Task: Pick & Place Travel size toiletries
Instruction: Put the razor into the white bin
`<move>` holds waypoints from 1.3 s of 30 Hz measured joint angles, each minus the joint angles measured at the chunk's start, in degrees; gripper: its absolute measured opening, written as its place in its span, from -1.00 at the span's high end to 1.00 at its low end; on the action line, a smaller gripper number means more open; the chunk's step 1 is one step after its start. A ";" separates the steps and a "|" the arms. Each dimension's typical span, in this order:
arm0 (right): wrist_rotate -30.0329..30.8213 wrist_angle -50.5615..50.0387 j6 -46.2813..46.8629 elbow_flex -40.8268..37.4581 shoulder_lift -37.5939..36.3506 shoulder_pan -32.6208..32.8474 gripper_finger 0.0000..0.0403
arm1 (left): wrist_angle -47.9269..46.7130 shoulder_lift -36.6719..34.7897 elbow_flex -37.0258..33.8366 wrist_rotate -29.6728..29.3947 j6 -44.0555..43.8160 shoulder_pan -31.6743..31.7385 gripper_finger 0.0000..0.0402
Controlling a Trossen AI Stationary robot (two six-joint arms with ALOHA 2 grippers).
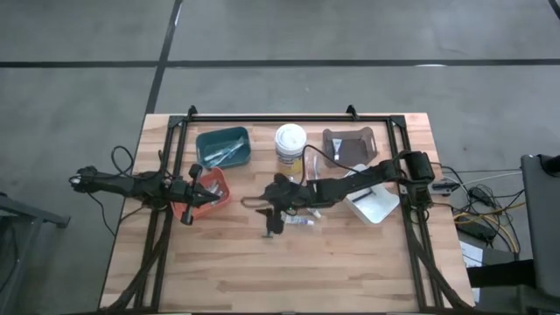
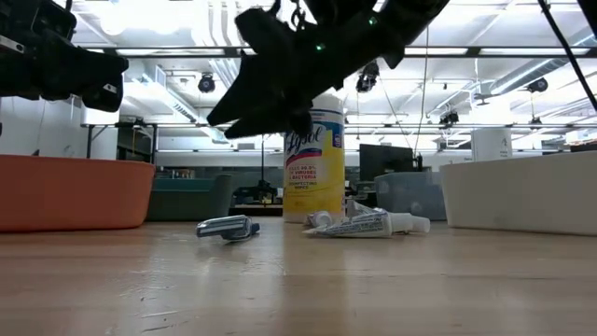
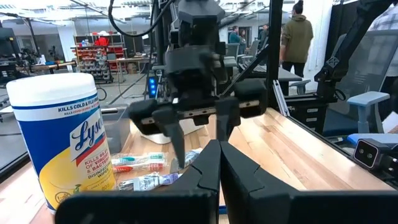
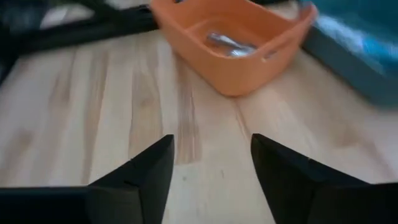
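Observation:
The travel size toiletries lie near the table's middle. A dark-handled razor [image 2: 229, 227] lies on the wood. To its right, white tubes [image 2: 366, 224] lie in front of the big white tub with a yellow label [image 2: 313, 163]. Toothbrushes [image 3: 138, 163] and a tube [image 3: 149, 182] lie beside the tub in the left wrist view. My right gripper [image 4: 211, 146] hangs open above the razor [image 1: 269, 214], nothing between its fingers. At the left, my left gripper [image 3: 217, 168] is shut and level over the orange bin [image 1: 223, 188].
An orange bin [image 4: 233, 43] holds something silvery. At the back stand a teal bin [image 1: 223, 146] and a brown bin [image 1: 350, 144], and a white bin [image 1: 372, 206] sits under the right arm. Bare wood lies toward the near edge. People stand beyond the table.

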 joint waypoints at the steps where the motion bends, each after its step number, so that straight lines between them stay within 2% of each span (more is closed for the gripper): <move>1: 0.18 0.39 2.74 0.00 0.29 -0.08 -0.09 | 0.02 0.00 -0.02 0.00 0.00 0.00 0.96; 9: 0.97 -1.08 32.41 0.01 0.45 -0.33 -0.32 | 0.01 0.01 -0.01 0.00 -0.01 0.00 0.96; 16: 0.95 -3.97 42.60 0.00 0.46 -0.33 -0.46 | 0.00 0.02 -0.02 0.00 0.00 -0.01 0.96; 22: 0.39 -11.57 53.37 0.00 0.51 -0.29 -0.55 | 0.01 0.01 0.00 0.00 0.00 -0.01 0.96; 28: -4.52 -15.00 58.28 -0.41 1.55 -0.31 -0.62 | 0.00 0.00 -0.02 0.00 -0.02 -0.02 0.96; 33: -7.34 -12.89 56.15 -0.30 1.47 -0.20 -0.65 | 0.00 0.02 0.00 0.00 0.00 -0.01 0.96; 39: -8.22 -15.37 56.92 2.35 0.59 -0.18 -0.64 | 0.00 0.00 0.00 0.00 0.00 -0.01 0.96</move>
